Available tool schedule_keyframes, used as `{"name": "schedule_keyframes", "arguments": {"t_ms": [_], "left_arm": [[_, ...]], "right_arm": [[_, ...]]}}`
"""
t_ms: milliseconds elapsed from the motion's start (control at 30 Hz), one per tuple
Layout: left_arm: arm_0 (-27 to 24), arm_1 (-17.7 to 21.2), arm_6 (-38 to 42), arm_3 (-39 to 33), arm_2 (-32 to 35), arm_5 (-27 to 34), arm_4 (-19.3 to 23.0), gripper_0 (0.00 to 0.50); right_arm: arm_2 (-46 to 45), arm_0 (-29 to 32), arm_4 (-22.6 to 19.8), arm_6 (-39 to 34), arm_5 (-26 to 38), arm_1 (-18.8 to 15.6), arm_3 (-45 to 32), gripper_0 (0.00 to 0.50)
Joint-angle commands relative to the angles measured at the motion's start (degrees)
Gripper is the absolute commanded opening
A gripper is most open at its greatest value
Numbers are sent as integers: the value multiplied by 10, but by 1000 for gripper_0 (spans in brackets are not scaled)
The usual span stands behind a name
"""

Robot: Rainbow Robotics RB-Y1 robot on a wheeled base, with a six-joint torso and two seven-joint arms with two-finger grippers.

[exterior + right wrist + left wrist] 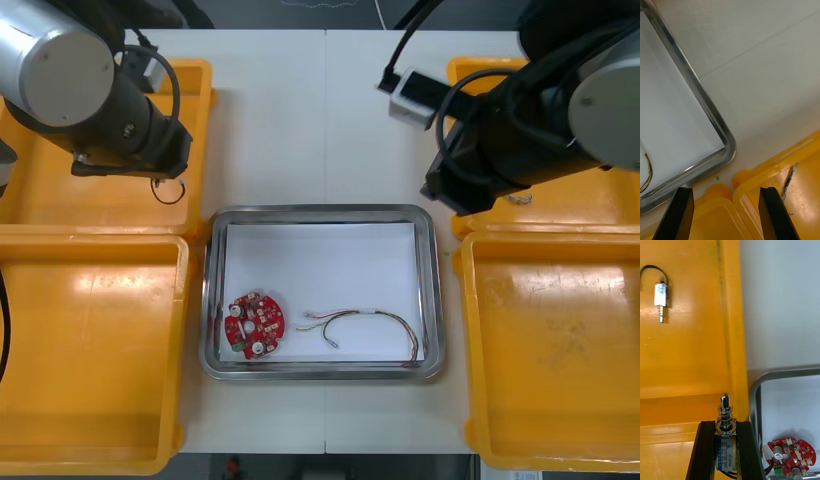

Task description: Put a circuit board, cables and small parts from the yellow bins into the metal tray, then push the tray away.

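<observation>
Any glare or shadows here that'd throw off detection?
Front view: broad glare on the near left yellow bin, bright streaks on the metal tray rim. Left wrist view: circuit board casts a soft shadow on the tray's white inside; left gripper shut on a small metal part. Right wrist view: tray rim mirrors dark bands past the open right gripper.

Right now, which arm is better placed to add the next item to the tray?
Left. The left fingers are shut on a small part, close beside the tray corner. The right fingers stand open and empty over bin rims at the tray's other side.
</observation>
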Motion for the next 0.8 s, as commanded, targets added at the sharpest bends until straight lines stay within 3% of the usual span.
{"name": "schedule_keyframes", "arguments": {"t_ms": [33,300,500,800], "left_arm": [[-19,-22,81,-38,-48,5,13,0],[4,-39,126,-37,-121,1,11,0],[32,-41,132,-32,-180,-58,-26,1],[38,-46,142,24,-236,-131,-58,1]], "right_arm": [[-81,6,-6,-23,1,-30,27,500],[-137,6,47,-31,1,-49,70,500],[-153,4,96,-33,1,-50,112,500],[-157,4,101,-23,1,-51,154,500]]}}
